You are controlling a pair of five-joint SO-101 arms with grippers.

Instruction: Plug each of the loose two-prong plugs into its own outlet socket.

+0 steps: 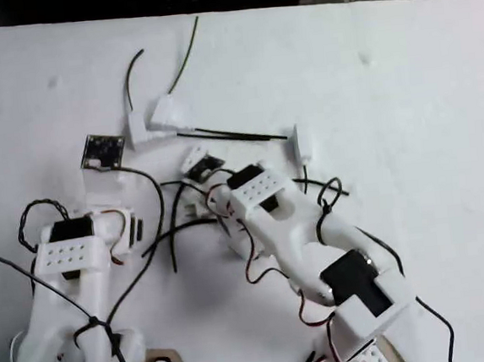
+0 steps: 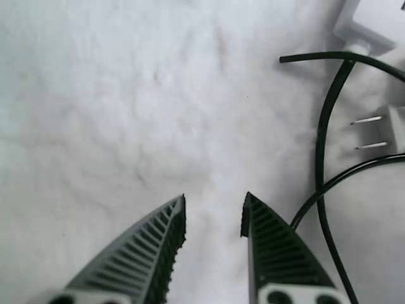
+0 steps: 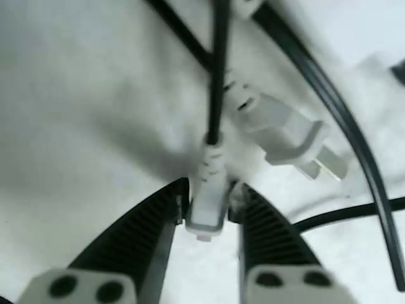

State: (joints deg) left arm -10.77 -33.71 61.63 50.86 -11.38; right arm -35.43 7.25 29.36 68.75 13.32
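Right gripper (image 3: 209,190) clamps a white plug (image 3: 207,212) by its body; a second plug (image 3: 285,130) lies just beside that plug. Left gripper (image 2: 215,199), jaws spread and empty, hovers over the table (image 2: 126,95) near it.

My left arm (image 1: 73,280) stands by the tabletop's (image 1: 407,133) near left edge, left gripper (image 2: 214,206) parted. My right arm (image 1: 315,242) angles toward mid-table, right gripper (image 3: 209,190) clamped on a plug (image 3: 206,210).
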